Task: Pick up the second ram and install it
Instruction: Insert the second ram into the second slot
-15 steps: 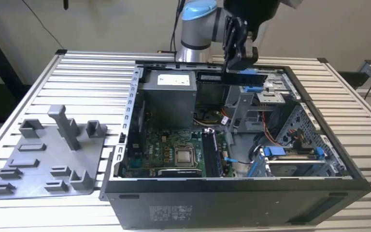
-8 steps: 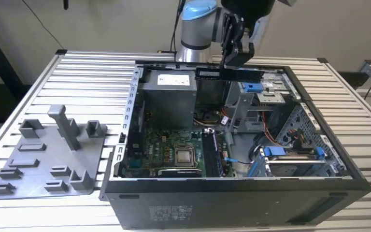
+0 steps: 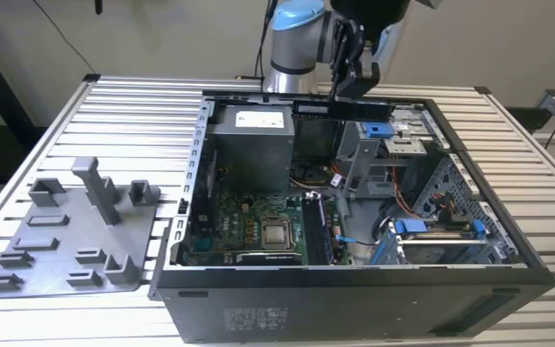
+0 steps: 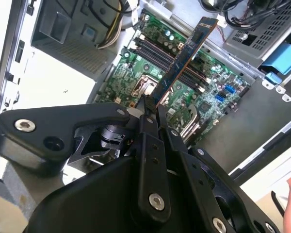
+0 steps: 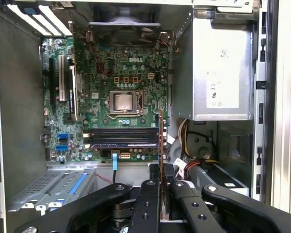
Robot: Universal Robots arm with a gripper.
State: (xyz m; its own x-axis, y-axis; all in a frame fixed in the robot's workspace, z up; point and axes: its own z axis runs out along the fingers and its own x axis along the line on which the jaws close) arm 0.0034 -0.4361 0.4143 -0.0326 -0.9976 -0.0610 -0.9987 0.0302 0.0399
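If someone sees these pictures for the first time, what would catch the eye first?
The gripper holds the second ram level above the open computer case. Inside lies the green motherboard; a grey fixture plate sits on the slatted table at the exterior view's left.

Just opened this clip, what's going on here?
A single robot arm's gripper is shut on the second ram. In the exterior view it holds the stick in the air over the far part of the open computer case, not yet seated. In the first wrist view the motherboard and its memory slots lie below the gripper. A grey fixture plate sits on the table to the exterior view's left of the case.
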